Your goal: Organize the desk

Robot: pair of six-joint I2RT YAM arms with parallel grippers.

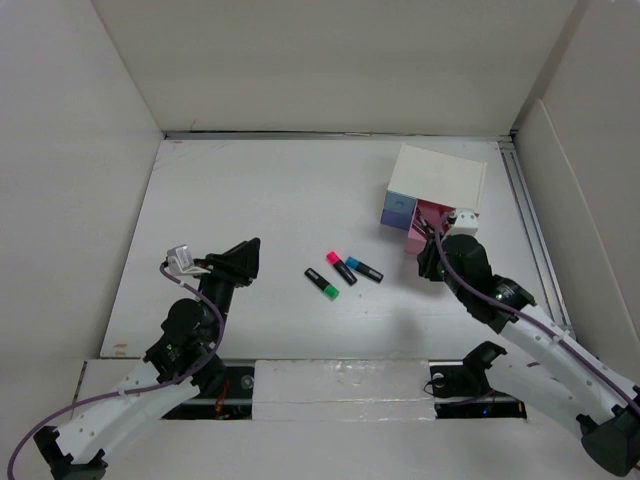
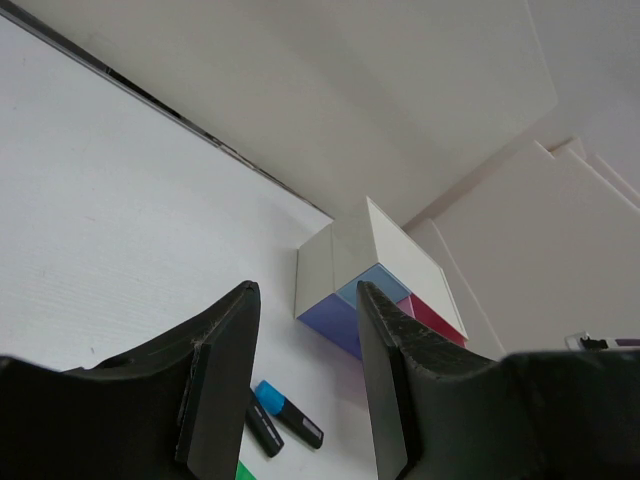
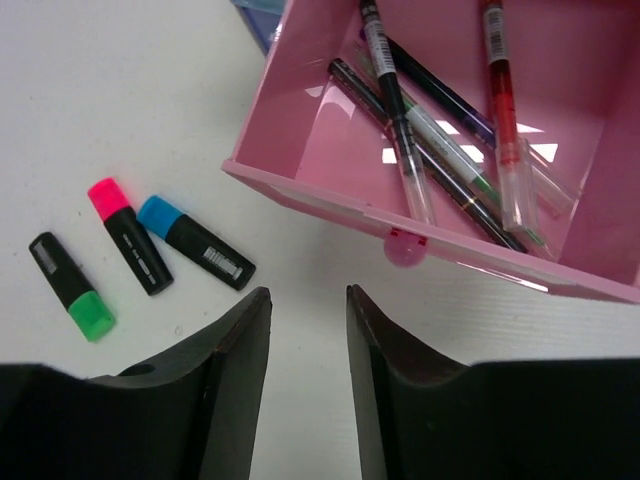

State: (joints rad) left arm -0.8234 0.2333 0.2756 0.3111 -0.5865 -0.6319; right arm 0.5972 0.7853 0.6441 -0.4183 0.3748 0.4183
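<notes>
Across the desk (image 1: pixel 250 200), overhead cam gives me the full layout. Three markers lie loose near centre: green-cap highlighter (image 1: pixel 322 284), pink-cap highlighter (image 1: pixel 341 267) and blue-cap highlighter (image 1: pixel 364 269). The drawer box (image 1: pixel 437 180) sits back right.

L gripper (image 1: pixel 245 258) is off to the left, well apart from the markers. R gripper (image 1: pixel 430 240) is right at the box's pulled-out pink drawer, but from above I can't tell if either set of jaws is spread.

Wrist cams settle it. On the L wrist cam, the L gripper (image 2: pixel 308 300) has its jaws apart w/ nothing between. It looks low across the desk at the box, where a blue drawer (image 2: pixel 375 285) shows beside the pink one, and at the blue-cap marker.

On the R wrist cam, the R gripper (image 3: pixel 308 300) also has its jaws parted and nothing gripped, sitting just short of the drawer front. This view shows inside the pink drawer (image 3: pixel 300 140): several pens (image 3: pixel 400 120) lie at angles, some overlapping. A small round knob (image 3: pixel 405 247) sits on the front wall. All 3 highlighters lie to the drawer's left, w/ pink and blue side by side and green a bit apart.
</notes>
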